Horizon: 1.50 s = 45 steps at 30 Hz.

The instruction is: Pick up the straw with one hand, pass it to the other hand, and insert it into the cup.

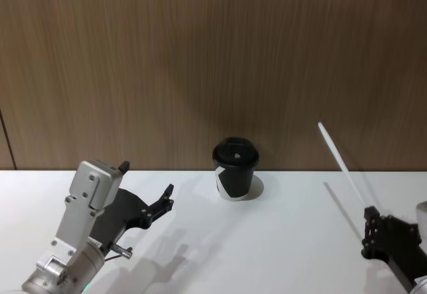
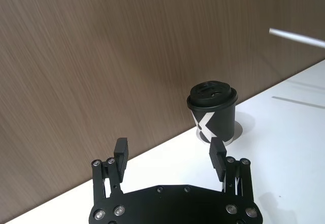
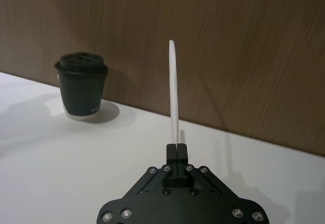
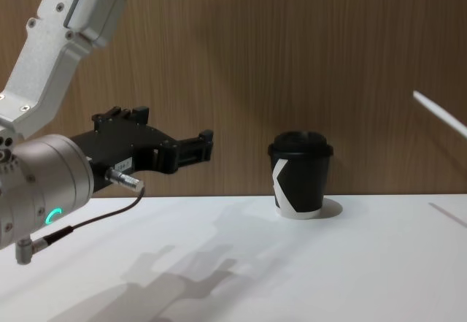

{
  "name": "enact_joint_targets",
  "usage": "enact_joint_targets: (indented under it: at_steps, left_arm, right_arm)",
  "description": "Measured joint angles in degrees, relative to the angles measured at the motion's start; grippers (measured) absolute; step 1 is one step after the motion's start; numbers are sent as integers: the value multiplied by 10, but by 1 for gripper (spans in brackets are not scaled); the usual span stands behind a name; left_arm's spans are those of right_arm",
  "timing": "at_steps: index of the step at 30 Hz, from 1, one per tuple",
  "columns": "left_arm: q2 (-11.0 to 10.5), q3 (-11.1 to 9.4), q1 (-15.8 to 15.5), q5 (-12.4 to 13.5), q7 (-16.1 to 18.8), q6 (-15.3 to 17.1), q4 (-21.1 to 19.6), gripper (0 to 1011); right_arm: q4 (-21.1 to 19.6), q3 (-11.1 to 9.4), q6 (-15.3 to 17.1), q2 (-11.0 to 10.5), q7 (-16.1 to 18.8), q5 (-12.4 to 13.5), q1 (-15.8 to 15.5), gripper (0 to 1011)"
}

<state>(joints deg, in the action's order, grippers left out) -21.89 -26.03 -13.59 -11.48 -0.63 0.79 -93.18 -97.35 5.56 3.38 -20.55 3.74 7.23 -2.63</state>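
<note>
At right, right gripper point(image 3: 176, 149) pinches straw point(image 3: 173, 87), angled up-left.

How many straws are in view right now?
1. The straw is pinched in the right gripper, raised above the table to the right of the cup; the open left gripper holds none.

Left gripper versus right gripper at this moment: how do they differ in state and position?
The left gripper is open and holds nothing; the right gripper is shut on the straw, which sticks out past its fingertips. The left gripper sits to the left of the cup, the right gripper to the cup's right. Both are black, and both are apart from the cup.
</note>
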Motion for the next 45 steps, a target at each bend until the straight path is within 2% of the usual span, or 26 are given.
enact_joint_targets:
  at_steps: [8, 12, 18, 24, 35, 45]
  left_arm:
    - [0, 0, 0, 0, 0, 0, 0, 1003]
    - [0, 0, 0, 0, 0, 0, 0, 1003]
    - [0, 0, 0, 0, 0, 0, 0, 1002]
    - [0, 0, 0, 0, 0, 0, 0, 1003]
    - [0, 0, 0, 0, 0, 0, 0, 1003]
    - [0, 0, 0, 0, 0, 0, 0, 1003]
  right_arm:
    - [0, -14, -71, -32, 64, 22, 14, 2]
    - [2, -18, -90, -42, 86, 32, 21, 2]
    - [6, -22, -129, -62, 144, 60, 37, 2]
    - [11, -22, -153, -78, 188, 85, 52, 2]
    - [27, -12, -192, -107, 283, 143, 89, 2]
    - [47, 7, -219, -127, 378, 202, 128, 2]
